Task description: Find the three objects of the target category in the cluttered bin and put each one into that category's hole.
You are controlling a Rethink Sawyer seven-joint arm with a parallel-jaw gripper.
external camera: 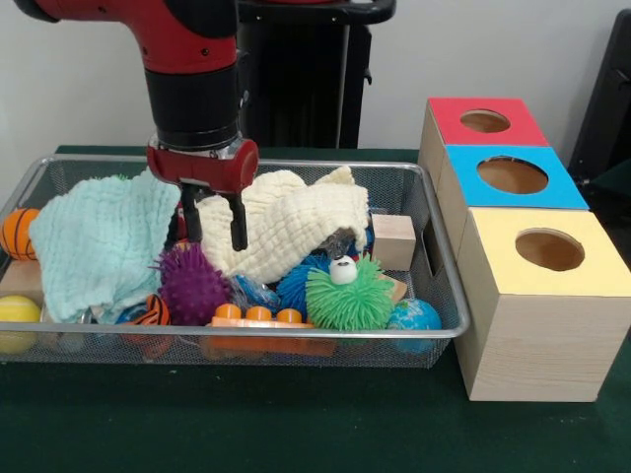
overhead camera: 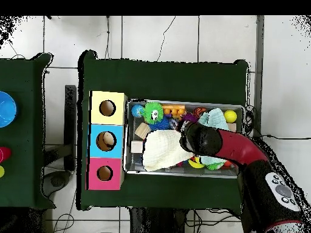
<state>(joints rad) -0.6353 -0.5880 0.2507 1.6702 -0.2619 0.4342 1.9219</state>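
Observation:
A wire bin (external camera: 296,335) holds a jumble of toys under two cloths, one mint (external camera: 104,241) and one cream (external camera: 291,227). My gripper (external camera: 213,225) hangs open over the bin's middle, its fingertips just above a purple spiky ball (external camera: 190,286) and the cream cloth's edge, with nothing between them. Along the front lie a green spiky ball (external camera: 349,294), a blue spiky ball (external camera: 296,284), a globe ball (external camera: 414,317) and an orange studded brick (external camera: 258,317). In the overhead view the arm (overhead camera: 212,142) covers the gripper.
Three wooden boxes with round holes stand beside the bin: red (external camera: 484,120), blue (external camera: 513,174), yellow (external camera: 549,249). A wooden block (external camera: 393,241), an orange basketball (external camera: 18,233) and a yellow ball (external camera: 18,315) also lie in the bin.

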